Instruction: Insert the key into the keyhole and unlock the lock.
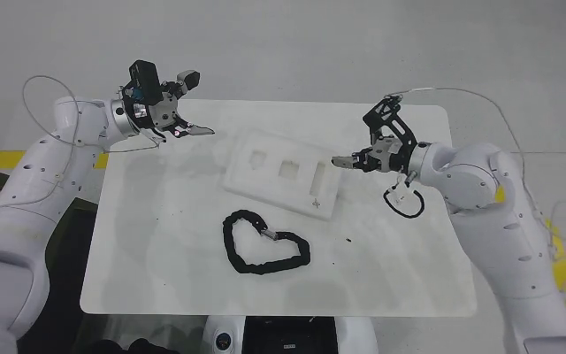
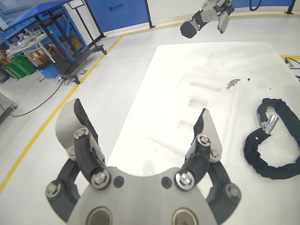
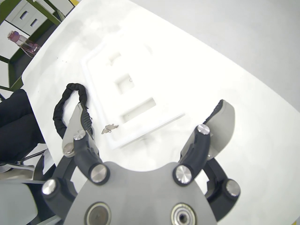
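Table white, foam tray, chain lock, key, both jaws released, yellow-lined floor

I saw my right gripper hanging above the white table, jaws spread wide with nothing between them; a white foam tray lay on the table, three rectangular recesses in a row; the key lay flat on the tray near one corner, beside the longest recess; the black-sleeved lock curled just off that tray edge, partly behind one finger.
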{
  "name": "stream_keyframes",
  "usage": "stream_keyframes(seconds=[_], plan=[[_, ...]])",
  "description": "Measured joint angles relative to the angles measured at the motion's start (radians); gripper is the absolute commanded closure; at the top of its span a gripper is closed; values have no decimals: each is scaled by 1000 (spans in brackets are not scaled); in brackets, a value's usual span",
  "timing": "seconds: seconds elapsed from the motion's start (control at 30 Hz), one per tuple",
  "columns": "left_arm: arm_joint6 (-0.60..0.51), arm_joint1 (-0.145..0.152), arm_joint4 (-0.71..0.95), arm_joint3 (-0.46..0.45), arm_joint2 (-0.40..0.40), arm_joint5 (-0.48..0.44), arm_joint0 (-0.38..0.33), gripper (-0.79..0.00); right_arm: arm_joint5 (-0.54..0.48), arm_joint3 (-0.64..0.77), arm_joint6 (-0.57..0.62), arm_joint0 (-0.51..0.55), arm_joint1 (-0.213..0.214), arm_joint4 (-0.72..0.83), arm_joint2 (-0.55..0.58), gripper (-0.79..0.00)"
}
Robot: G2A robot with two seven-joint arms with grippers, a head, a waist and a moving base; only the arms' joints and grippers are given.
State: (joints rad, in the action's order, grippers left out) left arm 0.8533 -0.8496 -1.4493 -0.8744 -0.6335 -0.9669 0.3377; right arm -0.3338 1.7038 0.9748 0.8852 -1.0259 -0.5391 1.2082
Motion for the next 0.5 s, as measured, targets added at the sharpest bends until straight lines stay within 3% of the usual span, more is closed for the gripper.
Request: stream_keyframes(seconds=[0.5], plan=[[0,0,0,0,0,0,0,-785,156,-28,192,-67,-35,106,-216,-785]])
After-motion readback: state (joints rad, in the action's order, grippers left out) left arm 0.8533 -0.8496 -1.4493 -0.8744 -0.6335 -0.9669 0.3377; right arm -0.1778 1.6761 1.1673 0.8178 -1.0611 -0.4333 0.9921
